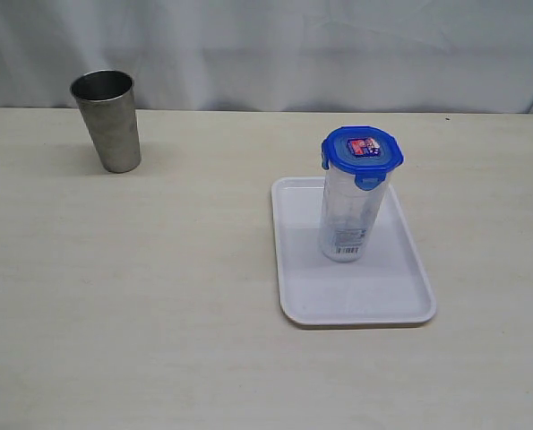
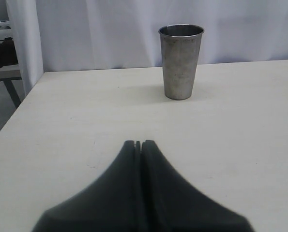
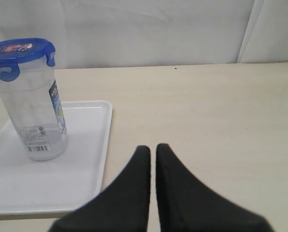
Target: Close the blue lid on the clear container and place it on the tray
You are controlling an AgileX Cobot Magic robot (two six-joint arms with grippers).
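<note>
On my table [image 1: 159, 296], the tray [image 1: 400, 296] sits right of centre. The container [image 1: 345, 219] stands upright on it, long axis vertical. The lid [image 1: 363, 148] caps it, though I can't tell whether every tab is snapped. The right gripper [image 3: 149, 150] is the nearer one, with the container ahead and off to one side; its fingers are almost together, holding nothing. The left gripper [image 2: 138, 145], fingers together and empty, faces the cup [image 1: 107, 121].

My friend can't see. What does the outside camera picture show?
A tall clear container with its blue lid on stands upright on a white tray, right of middle on a pale table. A steel cup stands at the back left.
</note>
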